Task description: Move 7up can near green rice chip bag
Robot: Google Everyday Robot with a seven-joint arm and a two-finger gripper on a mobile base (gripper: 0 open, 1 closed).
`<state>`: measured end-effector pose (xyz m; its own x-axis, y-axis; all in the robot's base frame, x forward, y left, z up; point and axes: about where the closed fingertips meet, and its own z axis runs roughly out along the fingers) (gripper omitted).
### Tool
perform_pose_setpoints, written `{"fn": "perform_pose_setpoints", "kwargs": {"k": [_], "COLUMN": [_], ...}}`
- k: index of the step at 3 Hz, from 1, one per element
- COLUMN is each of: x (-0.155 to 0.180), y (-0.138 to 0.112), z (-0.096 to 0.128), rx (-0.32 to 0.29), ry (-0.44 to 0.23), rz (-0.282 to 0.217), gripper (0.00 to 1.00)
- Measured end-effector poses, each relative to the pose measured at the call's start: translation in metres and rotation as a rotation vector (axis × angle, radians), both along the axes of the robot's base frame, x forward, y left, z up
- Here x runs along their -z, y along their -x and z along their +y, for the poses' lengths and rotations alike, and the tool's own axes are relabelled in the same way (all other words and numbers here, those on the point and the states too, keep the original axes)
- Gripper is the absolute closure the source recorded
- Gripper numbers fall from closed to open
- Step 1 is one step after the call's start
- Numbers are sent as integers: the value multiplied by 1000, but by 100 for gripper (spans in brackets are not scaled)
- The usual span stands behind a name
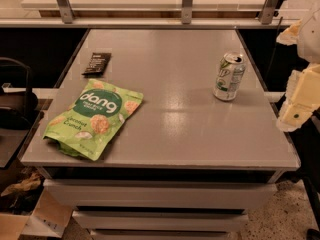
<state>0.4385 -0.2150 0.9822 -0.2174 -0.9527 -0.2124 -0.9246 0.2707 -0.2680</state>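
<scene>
The 7up can (229, 76) stands upright on the right side of the grey table (190, 134), near its right edge. The green rice chip bag (95, 116) lies flat on the left front part of the table, far to the left of the can. My gripper (298, 106) shows as cream-coloured parts at the right edge of the camera view, off the table's right side, to the right of the can and slightly nearer the front. It touches nothing.
A small black rectangular packet (97, 64) lies at the table's left back, behind the bag. A shelf with metal brackets (187, 4) runs along the back. A dark chair (15, 101) stands left; cardboard boxes (30, 216) lie on the floor.
</scene>
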Motion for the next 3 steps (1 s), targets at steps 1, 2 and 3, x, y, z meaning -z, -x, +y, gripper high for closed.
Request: {"fn": "perform_pose_setpoints", "kwargs": {"k": [1, 2, 3], "x": [0, 5, 21], "y": [0, -9, -32], "z": [0, -2, -4], "rx": [0, 5, 4], "ry": [0, -35, -102], "rz": [0, -4, -2], "gripper": [0, 0, 0]}}
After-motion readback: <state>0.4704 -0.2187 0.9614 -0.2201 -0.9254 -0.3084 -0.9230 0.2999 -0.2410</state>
